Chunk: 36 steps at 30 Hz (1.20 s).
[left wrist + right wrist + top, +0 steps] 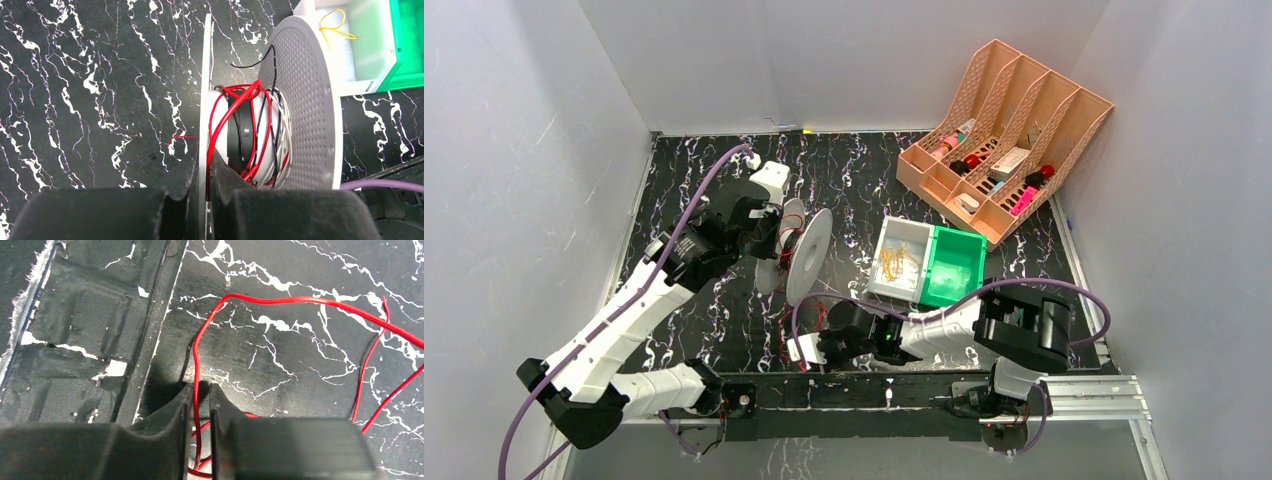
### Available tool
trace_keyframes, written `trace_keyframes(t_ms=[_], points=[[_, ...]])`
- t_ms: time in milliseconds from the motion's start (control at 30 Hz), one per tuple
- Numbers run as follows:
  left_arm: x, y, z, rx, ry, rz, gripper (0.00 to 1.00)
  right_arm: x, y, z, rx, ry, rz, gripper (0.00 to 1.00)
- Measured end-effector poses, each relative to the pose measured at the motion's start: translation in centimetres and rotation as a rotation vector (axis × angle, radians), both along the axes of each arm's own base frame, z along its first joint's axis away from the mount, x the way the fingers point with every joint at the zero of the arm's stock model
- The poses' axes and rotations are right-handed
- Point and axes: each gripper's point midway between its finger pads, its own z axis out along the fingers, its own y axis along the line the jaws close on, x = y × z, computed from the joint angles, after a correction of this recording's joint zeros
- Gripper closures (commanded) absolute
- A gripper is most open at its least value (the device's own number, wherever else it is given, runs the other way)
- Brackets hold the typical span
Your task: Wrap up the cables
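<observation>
A white spool (809, 255) stands on edge on the black marbled table, with red cables (220, 115) and some black and white wires wound loosely on its hub between the two flanges. My left gripper (204, 167) is shut on the edge of the near flange (206, 75), seen from above as the left gripper (776, 235). A loose red cable (300, 301) trails from the spool across the table to the front. My right gripper (199, 390) hangs low over it near the front edge; the cable runs between its jaws, which stand a narrow gap apart. From above the right gripper (802, 348) is left of its base.
A white tray (902, 262) holding yellow wires and a green bin (956, 265) sit right of the spool. A pink slotted organizer (1004, 150) with small items stands at the back right. A taped black strip (90, 330) and a metal rail (1084, 395) border the front edge.
</observation>
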Motion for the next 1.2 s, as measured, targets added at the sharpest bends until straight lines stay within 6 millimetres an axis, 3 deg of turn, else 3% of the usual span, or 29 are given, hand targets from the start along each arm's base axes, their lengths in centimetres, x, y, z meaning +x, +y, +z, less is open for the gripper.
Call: trace_keyframes(t_ms=[67,233,333,433,567,700,867,1033,1200], points=[[0.0,0.0,0.0,0.0,0.0,0.0,1.0,0.0,0.1,-0.1,-0.012,-0.005,-0.006,1.0],[0.1,0.2,-0.1,0.008,-0.003,0.01,1.0,0.2,0.2,0.0,-0.019,-0.026,-0.024,1.0],[0.3,0.6,-0.4,0.025,-0.007,0.028,1.0,0.0,0.1,1.1,-0.001,-0.035,-0.031,1.0],[0.5,1.1,-0.7,0.048,-0.01,0.053,1.0,-0.6,0.1,4.2,0.067,-0.039,-0.034,1.0],[0.8,1.8,-1.9,0.091,-0.004,0.087,1.0,-1.3,0.0,10.6,0.217,-0.049,-0.044,1.0],[0.8,2.5,-3.8,0.147,0.021,0.11,1.0,-1.7,-1.1,17.5,0.388,-0.063,-0.058,1.0],[0.6,2.9,-5.5,0.186,0.048,0.115,1.0,-1.5,-3.1,24.1,0.547,-0.079,-0.096,1.0],[0.5,2.8,-6.2,0.196,0.056,0.098,1.0,0.5,-3.9,28.7,0.618,-0.105,-0.219,1.0],[-0.1,2.4,-6.8,0.188,0.063,0.031,1.0,3.7,-4.7,30.5,0.618,-0.173,-0.399,1.0]])
